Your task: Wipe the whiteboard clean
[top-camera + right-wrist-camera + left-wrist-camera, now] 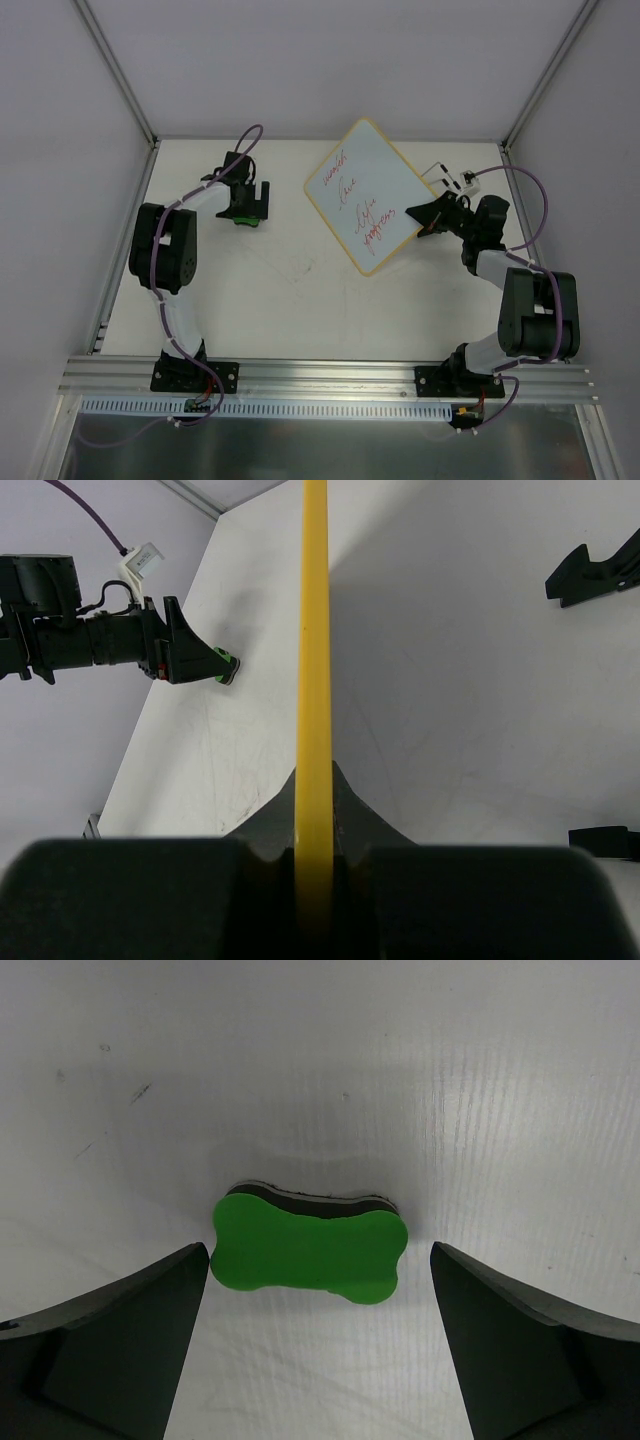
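A wide stretch of matte white tabletop [290, 300] separates the near rail from the tan-framed square whiteboard [365, 190]. The board is right of centre, set diamond-wise with one corner toward the far wall. The right gripper [427, 213] pinches its right-hand edge. The left gripper [246, 205], spread, straddles a green bone-shaped foam eraser [308, 1250].

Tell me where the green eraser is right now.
In the top view, the green eraser lies on the left side of the table, between the open fingers of the left gripper, left of the whiteboard.
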{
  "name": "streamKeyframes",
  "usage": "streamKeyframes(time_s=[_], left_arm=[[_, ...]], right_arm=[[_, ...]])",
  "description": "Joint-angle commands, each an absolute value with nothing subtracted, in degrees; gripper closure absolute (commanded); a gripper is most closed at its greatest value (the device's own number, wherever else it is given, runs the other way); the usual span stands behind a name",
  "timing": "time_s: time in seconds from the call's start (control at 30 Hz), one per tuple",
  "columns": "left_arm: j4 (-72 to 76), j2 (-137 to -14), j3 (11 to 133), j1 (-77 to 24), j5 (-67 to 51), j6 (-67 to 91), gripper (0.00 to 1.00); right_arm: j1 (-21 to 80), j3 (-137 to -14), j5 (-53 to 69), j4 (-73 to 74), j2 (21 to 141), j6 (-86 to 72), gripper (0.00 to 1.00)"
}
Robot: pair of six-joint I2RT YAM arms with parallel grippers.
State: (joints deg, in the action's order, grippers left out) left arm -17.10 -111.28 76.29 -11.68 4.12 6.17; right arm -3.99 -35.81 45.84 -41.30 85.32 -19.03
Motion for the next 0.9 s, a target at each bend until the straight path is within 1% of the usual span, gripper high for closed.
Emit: streamKeyframes(time_s=[0.0, 0.2, 0.7, 0.73, 0.87], left_arm=[[-19.6, -112.3, 79.5, -12.0, 4.8, 6.2, 0.05], [-21.5, -113.8, 81.5, -11.9, 4.3, 6.2, 0.04], [-23.1, -115.2, 83.1, -11.9, 3.5, 6.0, 0.13], [-23.1, -115.3, 83.1, -11.9, 3.5, 6.0, 0.16], [-23.4, -115.4, 83.2, -11.9, 3.6, 6.1, 0.17]], right_arm=[[-3.3, -37.4, 45.7, -41.7, 85.7, -14.3, 1.0], [-3.2, -37.4, 45.8, -41.7, 85.8, -14.5, 1.0], [-3.3, -38.5, 46.8, -41.7, 86.8, -14.5, 1.0], [-3.2, -38.6, 46.8, -41.7, 86.9, -14.6, 1.0], [-3.2, -38.8, 46.8, -41.7, 86.9, -14.7, 1.0]])
